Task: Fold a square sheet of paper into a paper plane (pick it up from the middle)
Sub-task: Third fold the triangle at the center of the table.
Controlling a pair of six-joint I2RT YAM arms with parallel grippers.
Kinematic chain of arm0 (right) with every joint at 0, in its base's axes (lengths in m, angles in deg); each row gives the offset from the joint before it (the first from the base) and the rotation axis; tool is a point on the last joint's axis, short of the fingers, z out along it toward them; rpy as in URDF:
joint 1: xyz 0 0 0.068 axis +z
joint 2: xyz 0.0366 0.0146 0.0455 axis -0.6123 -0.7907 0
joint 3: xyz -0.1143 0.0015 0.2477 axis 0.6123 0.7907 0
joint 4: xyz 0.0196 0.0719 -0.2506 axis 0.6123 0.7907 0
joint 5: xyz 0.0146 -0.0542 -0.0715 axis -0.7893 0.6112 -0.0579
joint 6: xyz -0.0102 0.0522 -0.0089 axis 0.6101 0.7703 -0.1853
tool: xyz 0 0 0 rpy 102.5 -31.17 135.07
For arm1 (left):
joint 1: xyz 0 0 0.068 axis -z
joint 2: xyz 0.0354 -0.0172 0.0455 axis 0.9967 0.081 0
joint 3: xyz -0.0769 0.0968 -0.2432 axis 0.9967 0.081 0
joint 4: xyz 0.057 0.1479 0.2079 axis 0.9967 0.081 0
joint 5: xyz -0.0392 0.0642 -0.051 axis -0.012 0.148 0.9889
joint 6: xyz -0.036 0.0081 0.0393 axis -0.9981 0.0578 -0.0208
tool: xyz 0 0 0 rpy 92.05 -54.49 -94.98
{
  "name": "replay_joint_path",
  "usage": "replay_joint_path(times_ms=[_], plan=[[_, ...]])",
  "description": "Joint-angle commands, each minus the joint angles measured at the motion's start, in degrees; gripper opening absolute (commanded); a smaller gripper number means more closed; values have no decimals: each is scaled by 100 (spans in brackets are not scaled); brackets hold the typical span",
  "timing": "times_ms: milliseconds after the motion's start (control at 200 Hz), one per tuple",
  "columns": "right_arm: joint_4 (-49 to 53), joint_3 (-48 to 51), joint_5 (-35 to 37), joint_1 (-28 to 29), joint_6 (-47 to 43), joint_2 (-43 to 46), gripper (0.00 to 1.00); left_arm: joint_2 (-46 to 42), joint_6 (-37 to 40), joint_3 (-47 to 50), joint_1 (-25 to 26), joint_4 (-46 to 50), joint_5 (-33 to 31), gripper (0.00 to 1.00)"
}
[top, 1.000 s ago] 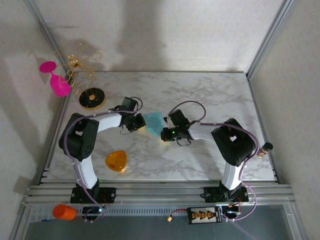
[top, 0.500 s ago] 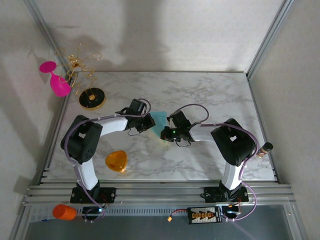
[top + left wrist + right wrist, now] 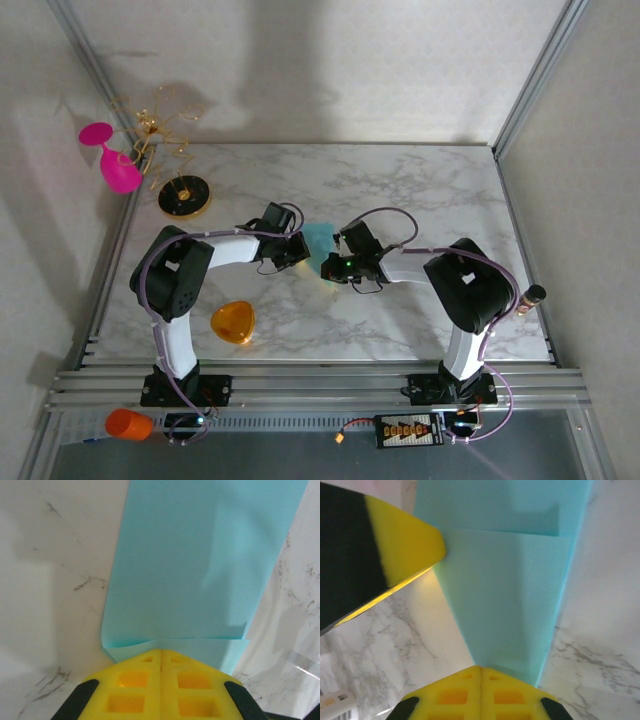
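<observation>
The square sheet of paper (image 3: 317, 238) is light teal and lies folded over on itself on the marble table (image 3: 420, 190), between my two grippers. In the left wrist view the sheet (image 3: 200, 565) shows two layers with a fold along its left side. My left gripper (image 3: 161, 651) is shut, its tips resting on the sheet's near end (image 3: 300, 250). In the right wrist view the sheet (image 3: 510, 580) narrows toward my right gripper (image 3: 481, 668), which is shut with its tips on the sheet's narrow end (image 3: 329, 266). One of the left gripper's fingers (image 3: 395, 540) touches the sheet's left edge. No finished paper plane is in view.
An orange rounded-triangle piece (image 3: 232, 321) lies front left. A pink glass (image 3: 112, 160) and a gold wire stand on a black base (image 3: 184, 195) sit at the back left. A small dark bottle lies at the right edge. White walls enclose the table.
My left gripper has moved right toward the right gripper, and the sheet has folded over and looks narrower. The right gripper has stayed in place.
</observation>
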Motion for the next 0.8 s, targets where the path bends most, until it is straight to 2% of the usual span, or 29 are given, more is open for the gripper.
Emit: replay_joint_path(times_ms=[0,406,586,796], plan=[[43,-328,-216,23,-216,29,2,188,62,-15,-15,319,-347,2],[111,-817,-178,24,-185,-805,0,363,69,-73,-13,610,-480,1],[255,-278,-81,6,-376,-468,0,553,75,15,-58,846,-758,0],[564,320,-309,6,-835,96,0,539,83,166,-147,955,-967,0]])
